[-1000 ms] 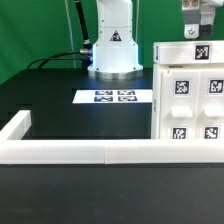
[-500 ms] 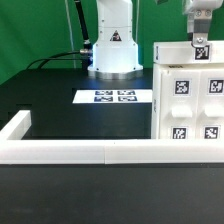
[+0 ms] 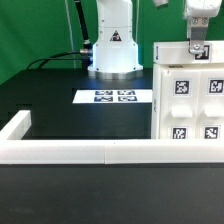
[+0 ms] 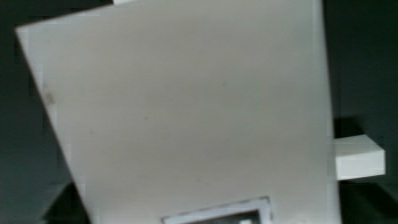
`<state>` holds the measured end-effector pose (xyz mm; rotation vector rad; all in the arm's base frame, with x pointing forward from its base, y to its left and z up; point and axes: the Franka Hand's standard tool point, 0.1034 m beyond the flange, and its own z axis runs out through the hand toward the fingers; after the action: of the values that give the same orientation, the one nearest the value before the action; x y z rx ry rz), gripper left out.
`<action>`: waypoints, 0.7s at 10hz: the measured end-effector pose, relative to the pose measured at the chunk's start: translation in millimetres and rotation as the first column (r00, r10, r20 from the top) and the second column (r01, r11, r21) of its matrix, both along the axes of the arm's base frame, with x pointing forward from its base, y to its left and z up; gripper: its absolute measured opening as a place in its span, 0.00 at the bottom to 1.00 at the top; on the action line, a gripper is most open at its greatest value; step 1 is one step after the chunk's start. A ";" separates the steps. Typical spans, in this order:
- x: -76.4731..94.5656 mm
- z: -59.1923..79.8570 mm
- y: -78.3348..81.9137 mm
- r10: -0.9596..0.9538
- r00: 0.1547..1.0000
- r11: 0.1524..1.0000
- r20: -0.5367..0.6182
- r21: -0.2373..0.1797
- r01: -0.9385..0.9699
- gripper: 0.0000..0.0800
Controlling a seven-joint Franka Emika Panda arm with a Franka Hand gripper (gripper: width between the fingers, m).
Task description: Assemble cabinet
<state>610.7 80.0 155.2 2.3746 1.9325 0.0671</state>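
Observation:
The cabinet (image 3: 190,105) stands at the exterior view's right, a tall white box. Its front carries tagged drawer blocks, two by two, such as the upper one (image 3: 182,87) and the lower one (image 3: 180,131). My gripper (image 3: 198,47) hangs down over the cabinet's top front part and covers the tag there. Its fingers are mostly open. In the wrist view a large white face of the cabinet (image 4: 178,110) fills the picture, with a tag edge (image 4: 222,213) low on it. My fingers show dark at the bottom left and right edges there.
The marker board (image 3: 115,97) lies flat on the black table in front of the arm's base (image 3: 113,50). A low white rail (image 3: 80,152) borders the table's near edge and left corner. A small white block (image 4: 359,155) juts out beside the cabinet face in the wrist view.
My gripper has come down toward the cabinet's top and now covers the tag that showed below it earlier. The cabinet has not moved.

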 end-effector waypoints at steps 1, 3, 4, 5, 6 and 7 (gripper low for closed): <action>0.0 0.0 -0.1 -0.016 1.000 1.000 0.000 0.001 0.016 0.72; 0.0 -0.1 -0.4 -0.051 0.999 0.999 0.001 0.005 0.051 0.70; -0.1 -0.2 -0.4 -0.142 0.990 0.990 0.003 0.013 0.142 0.70; -0.2 -0.3 -0.4 -0.209 0.978 0.978 0.004 0.018 0.209 0.70; -0.3 -0.5 -0.2 -0.282 0.959 0.959 0.006 0.029 0.282 0.70; -0.7 -0.8 -0.8 -0.386 0.923 0.922 0.017 0.046 0.384 0.70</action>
<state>610.0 79.2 154.4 2.7160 1.4287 0.1133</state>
